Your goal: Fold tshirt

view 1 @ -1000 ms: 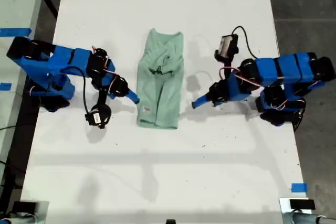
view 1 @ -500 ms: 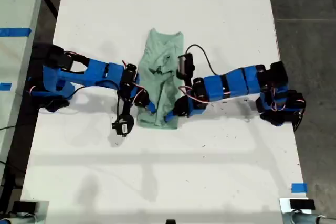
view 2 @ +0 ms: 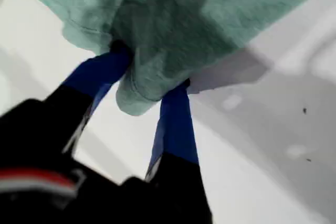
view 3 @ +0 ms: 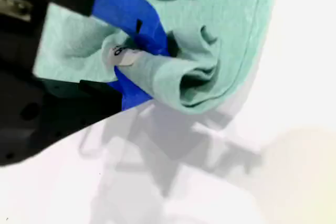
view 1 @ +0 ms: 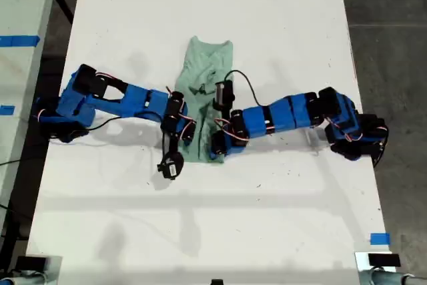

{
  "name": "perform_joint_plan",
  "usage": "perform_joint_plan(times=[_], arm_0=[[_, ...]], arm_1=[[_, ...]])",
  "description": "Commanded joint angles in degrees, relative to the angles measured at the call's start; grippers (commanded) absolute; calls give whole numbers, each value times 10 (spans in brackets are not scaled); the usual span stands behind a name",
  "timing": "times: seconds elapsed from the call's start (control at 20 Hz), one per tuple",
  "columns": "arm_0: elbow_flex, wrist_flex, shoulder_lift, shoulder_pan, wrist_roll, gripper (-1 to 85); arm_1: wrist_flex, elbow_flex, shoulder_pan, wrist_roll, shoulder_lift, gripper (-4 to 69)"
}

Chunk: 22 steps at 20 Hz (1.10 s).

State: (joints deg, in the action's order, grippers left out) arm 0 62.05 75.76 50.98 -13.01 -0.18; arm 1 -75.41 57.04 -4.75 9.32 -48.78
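A white worktop (view 1: 267, 18) fills the exterior view, with grey floor (view 1: 393, 18) along that view's right. The pale green tshirt (view 1: 207, 65) lies mid-worktop as a narrow strip, its sides apparently already turned in, so the lengthwise folds look done.

The near hem is bunched between the two arms. The first claw (view 1: 215, 151), reaching in from the exterior view's right, is closed on one hem corner (view 2: 139, 95). The second claw (view 1: 189, 139), from that view's left, pinches the other corner beside the white tag (view 3: 122, 53).

What seems left is carrying the hem to the far collar end. Nothing lies in that path; blue tape scraps (view 1: 379, 238) sit well apart.
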Motion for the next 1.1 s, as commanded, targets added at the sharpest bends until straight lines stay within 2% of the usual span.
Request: perform_joint_plan(times=[0.0,0.2,0.4,0.5,0.6,0.7,0.85,0.95,1.05], arm_0=[[-9,-5,-2,-10,-12,1],[-75,13,-1,-37,11,1],[-192,20,-2,-98,57,1],[-217,-7,7,-136,62,0],[-220,-53,14,-169,59,0],[-222,-83,24,-186,55,0],[-216,-54,63,-163,78,0],[-212,-1,103,-113,127,0],[-211,44,137,-40,201,0]], arm_1=[[-4,4,-10,-8,3,-17],[-42,2,-32,-6,-55,-16],[-79,-19,-105,-14,-144,-16],[-79,-57,-156,-25,-154,-16],[-46,-87,-202,-37,-150,-16],[-31,-103,-220,-44,-154,-16],[-86,-99,-178,-10,-191,-16],[-141,-80,-117,44,-237,-16],[-168,-27,-37,114,-300,-16]])
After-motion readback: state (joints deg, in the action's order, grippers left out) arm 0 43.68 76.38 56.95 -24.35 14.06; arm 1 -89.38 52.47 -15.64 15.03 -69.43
